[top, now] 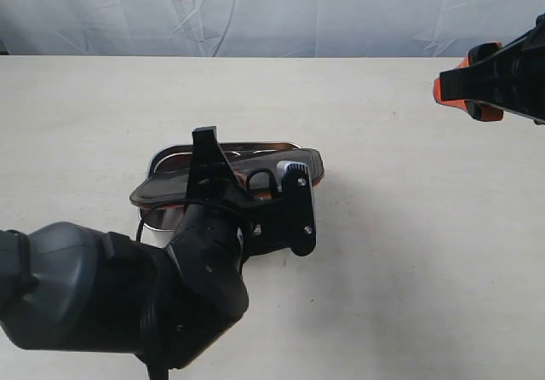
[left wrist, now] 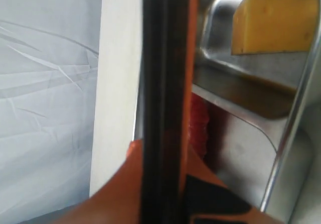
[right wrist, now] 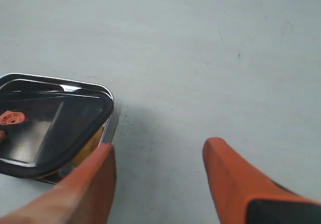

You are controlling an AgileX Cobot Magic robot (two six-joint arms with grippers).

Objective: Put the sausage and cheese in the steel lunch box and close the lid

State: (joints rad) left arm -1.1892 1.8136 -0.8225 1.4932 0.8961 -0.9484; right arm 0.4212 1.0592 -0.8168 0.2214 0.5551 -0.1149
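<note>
The lid [top: 166, 186] is clamped in the left gripper [top: 251, 188] and held at a tilt in the exterior view. The steel lunch box [top: 174, 152] lies directly under that gripper. Its shiny rim shows past the lid's far edge and again below the near edge. The right gripper [top: 456, 86] hangs well apart from the box, off to the other side over the bare table [top: 400, 227].

In the left wrist view the lid is edge-on, a dark band running straight out from between the orange fingers [left wrist: 120, 194], which press on it from both sides. Beyond the fingertips, on one side of the lid, the box stands open to view. The sausage [left wrist: 199, 126] lies in the compartment nearer the gripper, partly hidden behind the lid's edge. The cheese [left wrist: 273, 25] lies in the compartment farther out, past the steel divider. Which compartment is the larger one cannot be told here. On the lid's other side are a strip of table and the wrinkled backdrop [left wrist: 45, 83].

In the right wrist view the right gripper's fingers [right wrist: 235, 179] are spread apart with only bare table between them. The box corner and the lid over it lie ahead of one fingertip, well away from it. The orange valve [right wrist: 11, 117] shows on the lid's dark surface.
</note>
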